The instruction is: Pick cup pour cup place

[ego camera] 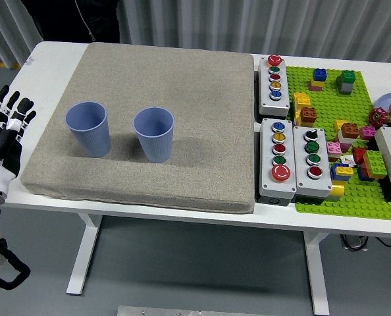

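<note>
From the head view, my left hand (4, 135) hangs off the table's left edge, fingers spread and holding nothing, and my right hand isn't in the shot at all. The two blue ribbed plastic cups, the left cup (88, 128) and the right cup (154, 134), stand upright near each other on the grey felt mat (182, 79). My worry is a clumsy reach knocking the left cup over on that soft mat or shoving it into its neighbour, since they sit so close.

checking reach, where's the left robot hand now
In the head view, the left robot hand is at the table's left edge, left of the two blue cups.
</note>
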Motion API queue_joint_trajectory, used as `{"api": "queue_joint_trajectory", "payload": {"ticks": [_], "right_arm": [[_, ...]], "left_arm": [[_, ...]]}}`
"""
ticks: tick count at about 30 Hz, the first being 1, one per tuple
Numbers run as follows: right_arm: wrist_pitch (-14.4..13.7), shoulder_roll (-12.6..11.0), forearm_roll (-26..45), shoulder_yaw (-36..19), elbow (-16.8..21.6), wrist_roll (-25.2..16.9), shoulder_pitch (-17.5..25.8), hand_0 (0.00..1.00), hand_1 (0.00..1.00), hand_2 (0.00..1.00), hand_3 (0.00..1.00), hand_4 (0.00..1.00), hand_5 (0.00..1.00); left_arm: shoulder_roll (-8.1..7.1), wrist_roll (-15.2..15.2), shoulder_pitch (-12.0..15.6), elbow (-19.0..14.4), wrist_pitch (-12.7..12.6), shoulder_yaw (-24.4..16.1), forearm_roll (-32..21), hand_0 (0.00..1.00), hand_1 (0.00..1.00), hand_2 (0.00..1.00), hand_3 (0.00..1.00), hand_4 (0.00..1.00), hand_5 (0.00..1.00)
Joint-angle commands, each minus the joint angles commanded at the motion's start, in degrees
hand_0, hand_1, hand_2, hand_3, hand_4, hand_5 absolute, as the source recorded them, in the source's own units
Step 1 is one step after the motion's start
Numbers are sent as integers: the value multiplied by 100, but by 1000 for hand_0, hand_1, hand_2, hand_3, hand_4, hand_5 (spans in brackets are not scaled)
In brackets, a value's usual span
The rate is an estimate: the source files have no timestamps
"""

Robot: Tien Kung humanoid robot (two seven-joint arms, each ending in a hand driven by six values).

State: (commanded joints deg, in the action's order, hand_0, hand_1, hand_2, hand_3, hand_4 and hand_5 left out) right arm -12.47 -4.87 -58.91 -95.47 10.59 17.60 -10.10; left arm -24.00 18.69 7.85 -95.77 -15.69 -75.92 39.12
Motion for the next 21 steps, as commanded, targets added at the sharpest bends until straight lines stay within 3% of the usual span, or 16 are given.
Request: {"api": "queue_joint_trajectory", "payload": {"ticks": [7,8,13,14,21], "right_arm": [[-5,6,-24,-8,2,17,10,706,633,581,573,2,149],[-6,6,-20,-7,3,18,12,707,633,582,572,2,150],[-11,-4,-15,-5,4,29,14,707,633,582,572,2,150],[-14,-7,-5,-3,4,28,11,706,633,582,572,2,153],[-24,-7,44,25,4,24,8,706,633,581,571,2,153]], "left_arm": [[61,-48,160,-80,-362,111,928,888,887,998,998,934,428],[66,-67,162,-69,-383,120,1066,914,931,998,998,938,346],[115,-147,121,114,-425,207,1494,914,931,998,998,938,346],[123,-167,110,141,-415,222,1560,939,944,998,998,937,246],[165,-356,-52,463,-422,352,2135,947,951,998,998,936,283]]}}
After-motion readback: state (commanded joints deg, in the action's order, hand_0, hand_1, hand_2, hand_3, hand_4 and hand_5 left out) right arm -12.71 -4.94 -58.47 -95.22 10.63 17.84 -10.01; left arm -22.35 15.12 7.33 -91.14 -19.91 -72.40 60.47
